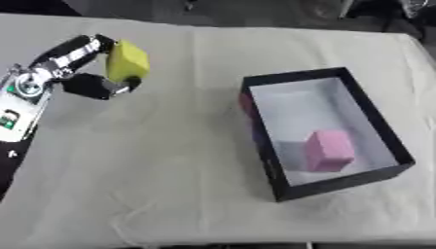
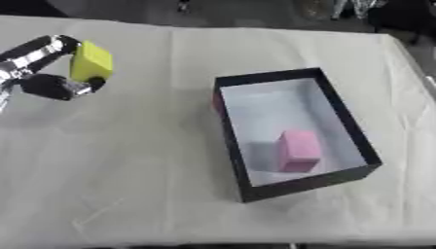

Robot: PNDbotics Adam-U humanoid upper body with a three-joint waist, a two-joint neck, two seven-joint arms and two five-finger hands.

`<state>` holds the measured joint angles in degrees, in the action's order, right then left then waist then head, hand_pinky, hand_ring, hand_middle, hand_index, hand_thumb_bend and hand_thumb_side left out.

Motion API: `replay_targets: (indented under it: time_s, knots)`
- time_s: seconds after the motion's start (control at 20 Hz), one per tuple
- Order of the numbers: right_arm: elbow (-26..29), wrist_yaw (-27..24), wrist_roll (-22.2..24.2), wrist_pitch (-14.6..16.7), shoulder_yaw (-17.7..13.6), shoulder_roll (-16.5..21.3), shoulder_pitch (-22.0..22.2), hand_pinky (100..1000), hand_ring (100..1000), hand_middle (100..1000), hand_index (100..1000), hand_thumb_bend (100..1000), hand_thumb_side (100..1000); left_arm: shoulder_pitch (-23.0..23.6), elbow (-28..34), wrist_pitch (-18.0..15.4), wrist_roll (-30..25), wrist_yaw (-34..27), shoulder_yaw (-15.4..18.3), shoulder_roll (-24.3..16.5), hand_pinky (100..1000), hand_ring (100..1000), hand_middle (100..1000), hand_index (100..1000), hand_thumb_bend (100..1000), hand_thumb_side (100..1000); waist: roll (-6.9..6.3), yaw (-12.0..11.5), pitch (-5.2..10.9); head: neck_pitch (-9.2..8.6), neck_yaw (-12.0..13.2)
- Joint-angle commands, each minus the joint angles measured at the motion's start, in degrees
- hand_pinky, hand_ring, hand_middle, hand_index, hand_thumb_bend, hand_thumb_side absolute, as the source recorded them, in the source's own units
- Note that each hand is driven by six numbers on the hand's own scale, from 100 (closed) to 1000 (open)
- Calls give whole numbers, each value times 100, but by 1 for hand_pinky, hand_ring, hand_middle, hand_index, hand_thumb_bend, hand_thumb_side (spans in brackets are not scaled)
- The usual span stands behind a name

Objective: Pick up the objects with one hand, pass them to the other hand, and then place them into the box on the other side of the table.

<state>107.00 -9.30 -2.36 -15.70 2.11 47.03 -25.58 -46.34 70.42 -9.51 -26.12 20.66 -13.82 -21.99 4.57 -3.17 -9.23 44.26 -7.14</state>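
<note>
left robot hand [image 1: 89,73] pinching yellow block [image 1: 128,61] between fingers and thumb, raised over cloth-covered counter [image 1: 170,170], well apart from box [image 1: 388,141]. pink block [image 1: 329,150] standing inside box; something reddish, perhaps another block, at box's left wall.

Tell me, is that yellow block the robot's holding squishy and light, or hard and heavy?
Probably light: the left hand lifts the yellow block pinched between fingers and thumb. Its soft edges and matte faces suggest foam, so likely squishy and not slippery. Flat sides mean it shouldn't roll.
</note>
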Motion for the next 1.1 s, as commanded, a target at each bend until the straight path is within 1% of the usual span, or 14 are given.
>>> replay_targets:
  time_s: [0.05,0.4,0.45,0.5,0.7,0.75,0.8,0.9,1.1]
  knots:
    - [71,171,153,-32,61,75,-158,790,939,927,945,100,169,-67,182,-61,126,-56,-5,52,946,717,562,492,100,425,75,6,156,-14,-77]
    - [30,476,456,-77,285,-45,-315,796,938,927,944,100,163,-40,210,-171,294,65,-31,254,938,715,559,490,100,437,106,-10,155,-14,-169]
    - [26,517,498,-82,316,-59,-336,797,938,927,943,100,165,-39,212,-201,327,109,-35,279,936,715,560,490,100,407,108,-11,155,-14,-177]
    - [24,556,542,-87,351,-75,-359,797,937,927,943,100,166,-43,217,-242,363,157,-40,308,934,715,560,490,100,441,111,-14,153,-14,-190]
    - [10,695,703,-106,481,-145,-448,800,936,925,943,100,173,-51,214,-416,515,373,-57,435,926,713,559,489,100,451,129,-22,144,-14,-246]
    - [6,734,741,-111,512,-165,-464,801,935,923,942,100,137,-53,213,-459,551,414,-58,469,922,711,558,489,100,453,134,-24,140,-14,-261]
    - [-7,784,789,-123,546,-192,-479,801,935,925,943,100,190,-58,216,-511,592,444,-58,507,916,707,554,487,100,461,140,-30,134,-14,-278]
    - [-50,881,890,-144,602,-258,-502,801,936,927,945,100,207,-64,193,-610,677,492,-54,587,915,705,551,486,100,467,149,-42,122,-14,-304]
    - [-120,1040,1075,-141,718,-341,-554,804,935,927,945,100,216,-89,114,-705,726,554,-78,699,914,705,552,485,100,466,166,-57,104,-14,-360]
